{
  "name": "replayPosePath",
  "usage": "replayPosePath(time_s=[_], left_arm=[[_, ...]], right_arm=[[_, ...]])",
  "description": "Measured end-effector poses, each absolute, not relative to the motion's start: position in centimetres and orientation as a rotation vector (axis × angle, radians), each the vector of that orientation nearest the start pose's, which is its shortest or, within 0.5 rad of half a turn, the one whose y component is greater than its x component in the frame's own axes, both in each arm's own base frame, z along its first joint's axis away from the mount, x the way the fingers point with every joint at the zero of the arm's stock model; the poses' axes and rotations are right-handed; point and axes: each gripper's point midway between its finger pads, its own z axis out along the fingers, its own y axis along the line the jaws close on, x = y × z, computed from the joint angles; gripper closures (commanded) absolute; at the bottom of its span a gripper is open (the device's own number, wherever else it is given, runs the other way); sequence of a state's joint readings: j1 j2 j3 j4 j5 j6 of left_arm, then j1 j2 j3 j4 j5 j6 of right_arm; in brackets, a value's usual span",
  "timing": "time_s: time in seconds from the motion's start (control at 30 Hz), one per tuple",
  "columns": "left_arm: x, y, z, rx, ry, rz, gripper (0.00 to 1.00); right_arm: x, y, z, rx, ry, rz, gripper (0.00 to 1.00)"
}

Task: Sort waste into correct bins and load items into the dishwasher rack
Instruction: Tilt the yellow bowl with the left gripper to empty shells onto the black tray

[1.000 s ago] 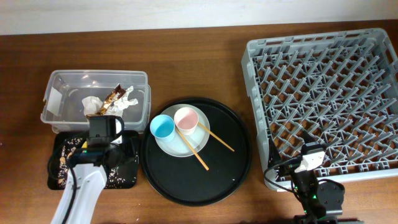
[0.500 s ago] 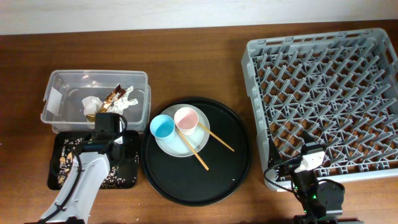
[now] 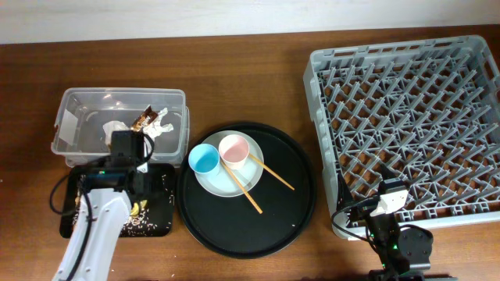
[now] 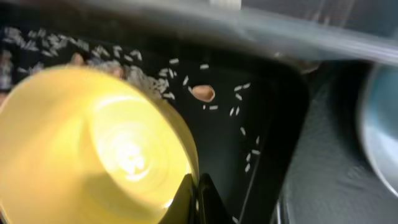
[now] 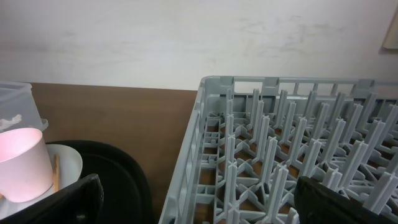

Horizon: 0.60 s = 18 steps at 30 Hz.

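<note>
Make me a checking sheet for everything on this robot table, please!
Surface: brown wooden table.
Job's things: napkin and candy wrapper in the clear tub; food scraps on the small black tray; blue cup and pink cup on the plate; chopsticks across it; dishwasher rack with nothing seen inside.
Clutter: round black tray under the plate.
Grippers: left gripper shut on the yellow bowl rim; right gripper open, empty.
Cables: black cable by the left arm, another by the right.
Surroundings: pale wall.
</note>
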<state>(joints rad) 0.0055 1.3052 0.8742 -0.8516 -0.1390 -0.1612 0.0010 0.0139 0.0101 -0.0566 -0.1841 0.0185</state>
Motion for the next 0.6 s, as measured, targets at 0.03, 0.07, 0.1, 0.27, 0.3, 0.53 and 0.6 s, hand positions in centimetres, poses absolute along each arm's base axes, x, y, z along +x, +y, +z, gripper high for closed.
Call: replayPosePath(time_s=[0.03,0.07,0.1,0.27,0.3,0.53,0.6], left_arm=[[26.9,2.5,9.5,-0.265,2.816,0.163,1.0],[27.1,2.5,10.3,-0.265,2.804,0.161,1.0],[27.1,2.5,11.3,-0.265,2.794,0.158,1.0],[27.4,2.5,14.9,-0.266,2.728,0.148,1.0],[27.3,2.5,15.2,-0.267,2.723,0.148,1.0],[27.3,3.5,17.7,-0.4,2.598,0.12,1.0],[27.9,4.2,18.9,-0.462,2.519,0.106,1.0]], right_arm=[[24.4,3.2,16.2,-0.127,1.628,0.165,0.01],[24.4,3.2,16.2,-0.127,1.628,0.165,0.01],[24.4,3.2,16.2,-0.127,1.628,0.165,0.01],[24.4,3.2,16.2,-0.127,1.628,0.165,0.01],[24.4,3.2,16.2,-0.127,1.628,0.165,0.01],[24.4,3.2,16.2,-0.127,1.628,0.165,0.01],[24.4,3.2,16.2,-0.126,1.628,0.166,0.01]])
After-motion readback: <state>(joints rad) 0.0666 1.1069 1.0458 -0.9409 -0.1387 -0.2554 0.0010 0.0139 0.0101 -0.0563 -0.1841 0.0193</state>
